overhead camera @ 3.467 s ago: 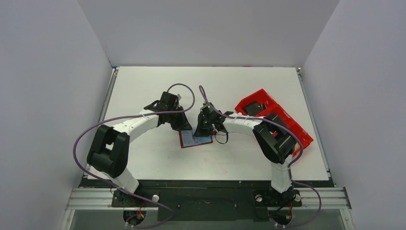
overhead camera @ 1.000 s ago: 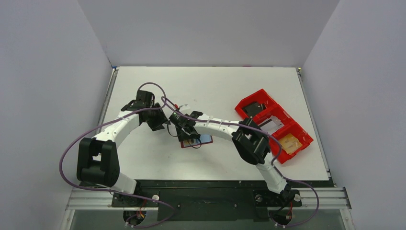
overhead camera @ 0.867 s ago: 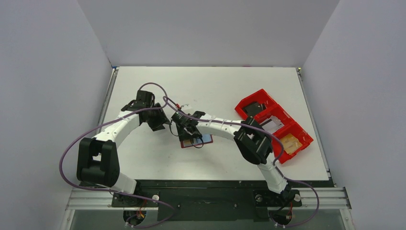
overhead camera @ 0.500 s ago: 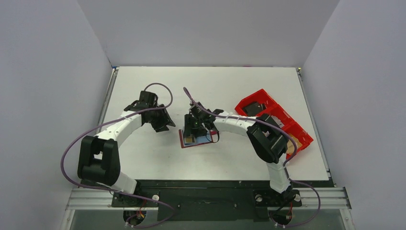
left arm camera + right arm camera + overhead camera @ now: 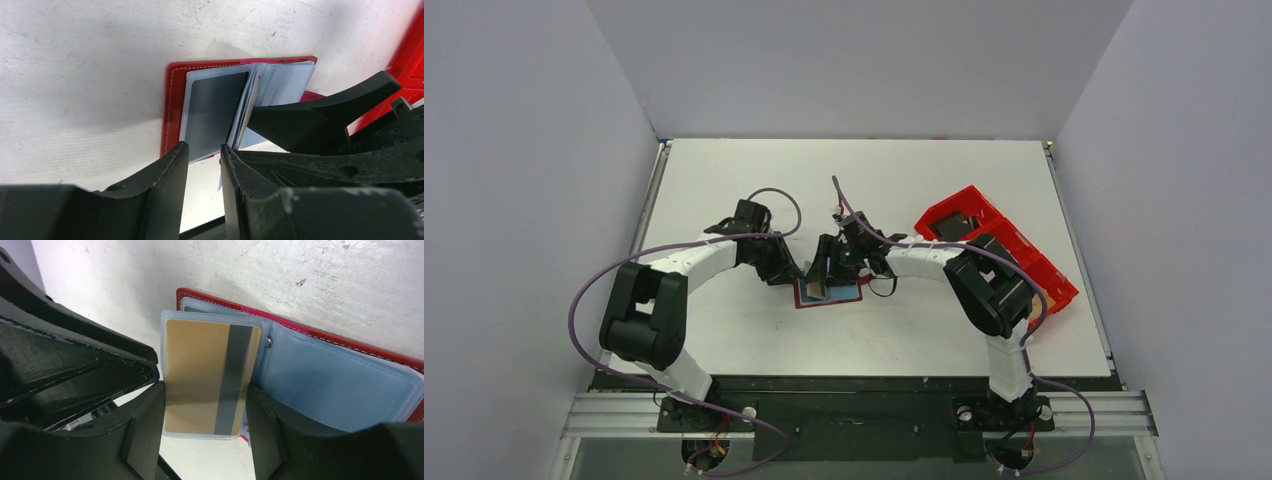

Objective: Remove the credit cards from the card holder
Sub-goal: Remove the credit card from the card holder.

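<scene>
The dark-red card holder (image 5: 844, 294) lies open on the table between both grippers, its clear sleeves fanned out (image 5: 172, 95). A tan credit card (image 5: 200, 370) with a grey stripe sits in a sleeve that stands up from the holder. My right gripper (image 5: 202, 387) is shut across that sleeve's side edges, and shows from above over the holder's middle (image 5: 826, 274). The holder's right half looks light blue (image 5: 335, 385); I cannot tell whether a card lies there. My left gripper (image 5: 204, 146) hovers at the holder's left edge (image 5: 790, 277), narrowly open, with nothing between its fingers.
A bright red compartment tray (image 5: 999, 245) lies at the right of the table, partly under the right arm. The two grippers nearly touch over the holder; the right gripper's black finger (image 5: 320, 115) crosses the left wrist view. Purple cables loop above both arms.
My left gripper moved right to the holder's left edge and narrowed its jaws. My right gripper swung back from the left side to the holder's middle, and the tan card's sleeve now stands upright.
</scene>
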### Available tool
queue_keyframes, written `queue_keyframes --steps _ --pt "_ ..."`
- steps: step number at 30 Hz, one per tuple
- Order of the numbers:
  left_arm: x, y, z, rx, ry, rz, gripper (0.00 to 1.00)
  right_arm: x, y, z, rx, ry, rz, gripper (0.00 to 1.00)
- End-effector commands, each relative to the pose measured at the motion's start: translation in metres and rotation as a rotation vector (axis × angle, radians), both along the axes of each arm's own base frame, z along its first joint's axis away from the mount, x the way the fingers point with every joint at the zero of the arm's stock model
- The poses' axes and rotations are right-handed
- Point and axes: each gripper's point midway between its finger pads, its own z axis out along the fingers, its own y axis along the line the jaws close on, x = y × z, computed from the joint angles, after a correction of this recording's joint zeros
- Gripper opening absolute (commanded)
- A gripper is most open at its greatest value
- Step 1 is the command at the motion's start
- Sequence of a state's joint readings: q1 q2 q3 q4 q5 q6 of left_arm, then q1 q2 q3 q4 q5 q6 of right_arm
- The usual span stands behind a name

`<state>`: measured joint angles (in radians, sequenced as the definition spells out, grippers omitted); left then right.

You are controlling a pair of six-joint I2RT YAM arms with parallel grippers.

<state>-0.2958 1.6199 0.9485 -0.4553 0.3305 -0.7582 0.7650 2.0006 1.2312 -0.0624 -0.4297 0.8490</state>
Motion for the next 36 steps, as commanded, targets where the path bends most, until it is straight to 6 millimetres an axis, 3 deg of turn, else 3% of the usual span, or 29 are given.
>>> queue_keyframes --steps 1,11,16,20,26,36 --pt "0.008 -0.01 0.0 -0.036 -0.026 0.011 0.26 0.001 0.007 0.018 0.103 -0.006 -0.008 0.0" --pt "0.008 -0.011 -0.012 -0.023 -0.012 0.025 0.14 0.002 0.006 0.019 0.119 -0.003 -0.017 0.02" --pt "0.005 -0.021 -0.016 -0.04 -0.001 0.007 0.1 0.003 0.007 0.031 0.136 -0.023 -0.022 0.31" --pt "0.005 -0.027 -0.015 -0.059 -0.001 0.004 0.09 0.006 0.008 0.047 0.153 -0.047 -0.025 0.47" --pt "0.006 -0.032 -0.011 -0.087 -0.006 0.003 0.09 0.007 0.007 0.064 0.165 -0.073 -0.03 0.58" --pt "0.005 -0.036 -0.009 -0.109 -0.004 0.001 0.09 0.005 -0.004 0.057 0.076 -0.088 -0.038 0.61"
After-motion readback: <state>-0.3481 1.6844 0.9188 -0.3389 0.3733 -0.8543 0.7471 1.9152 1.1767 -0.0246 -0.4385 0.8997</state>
